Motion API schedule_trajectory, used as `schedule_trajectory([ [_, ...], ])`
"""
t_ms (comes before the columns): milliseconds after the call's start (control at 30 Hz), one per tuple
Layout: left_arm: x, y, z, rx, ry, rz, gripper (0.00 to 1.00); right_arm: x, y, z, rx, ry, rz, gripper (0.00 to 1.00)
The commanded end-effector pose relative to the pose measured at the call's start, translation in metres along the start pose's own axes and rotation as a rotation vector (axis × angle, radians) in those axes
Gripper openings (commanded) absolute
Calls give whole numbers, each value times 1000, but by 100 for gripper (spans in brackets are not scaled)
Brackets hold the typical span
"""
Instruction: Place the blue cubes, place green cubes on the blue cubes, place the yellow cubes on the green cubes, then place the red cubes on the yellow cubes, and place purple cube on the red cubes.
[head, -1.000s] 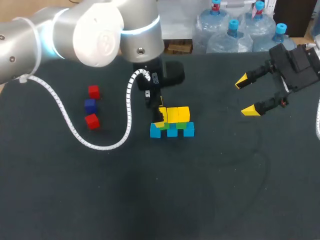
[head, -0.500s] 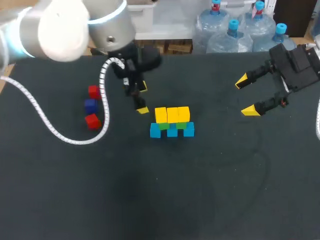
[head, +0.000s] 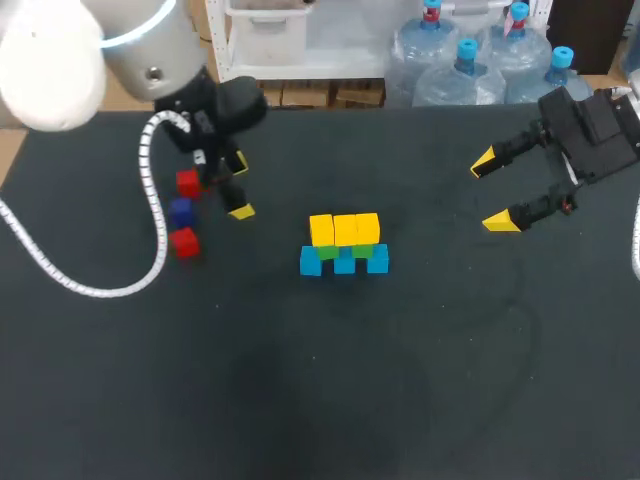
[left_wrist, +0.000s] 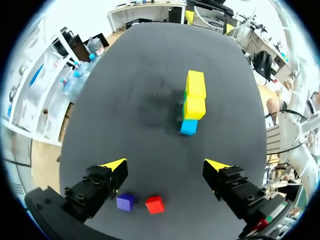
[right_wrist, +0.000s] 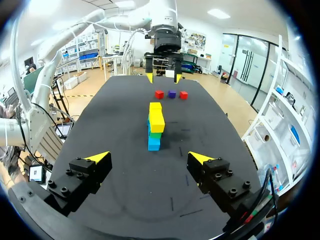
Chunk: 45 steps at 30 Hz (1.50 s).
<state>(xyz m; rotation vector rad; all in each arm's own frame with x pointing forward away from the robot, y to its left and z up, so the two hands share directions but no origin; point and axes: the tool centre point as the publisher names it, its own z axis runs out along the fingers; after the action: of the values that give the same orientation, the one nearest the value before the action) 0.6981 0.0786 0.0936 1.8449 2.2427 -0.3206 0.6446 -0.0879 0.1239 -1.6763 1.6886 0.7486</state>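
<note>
The left gripper (head: 239, 186) hangs with its fingers spread wide and empty, just beside a loose row at the left of the counter (head: 300, 380): a red cube (head: 187, 183), the purple cube (head: 180, 211) and a second red cube (head: 183, 242). Near the middle stand three blue cubes (head: 311, 262) side by side, with green cubes (head: 362, 250) on them and yellow cubes (head: 344, 229) on top. The right gripper (head: 490, 192) is well apart at the right, fingers wide with nothing between them.
</note>
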Motion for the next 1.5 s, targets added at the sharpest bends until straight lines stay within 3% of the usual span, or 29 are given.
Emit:
schedule_trajectory([
  [33,22,-7,-1,5,2,-46,100,0,0,0,1,-1,-1,100],
  [333,55,-26,4,45,144,-204,100,0,0,0,1,-1,-1,100],
  [500,62,-36,7,68,146,-267,100,0,0,0,1,-1,-1,100],
  [667,62,-42,10,78,73,-243,100,0,0,0,1,-1,-1,100],
  [900,62,-42,10,78,73,-243,100,0,0,0,1,-1,-1,100],
  [1000,57,-38,20,95,149,-236,100,0,0,0,1,-1,-1,100],
  [1167,72,-35,32,113,242,-270,100,0,0,0,1,-1,-1,100],
  [1500,85,-21,37,92,346,-269,100,0,0,0,1,-1,-1,100],
])
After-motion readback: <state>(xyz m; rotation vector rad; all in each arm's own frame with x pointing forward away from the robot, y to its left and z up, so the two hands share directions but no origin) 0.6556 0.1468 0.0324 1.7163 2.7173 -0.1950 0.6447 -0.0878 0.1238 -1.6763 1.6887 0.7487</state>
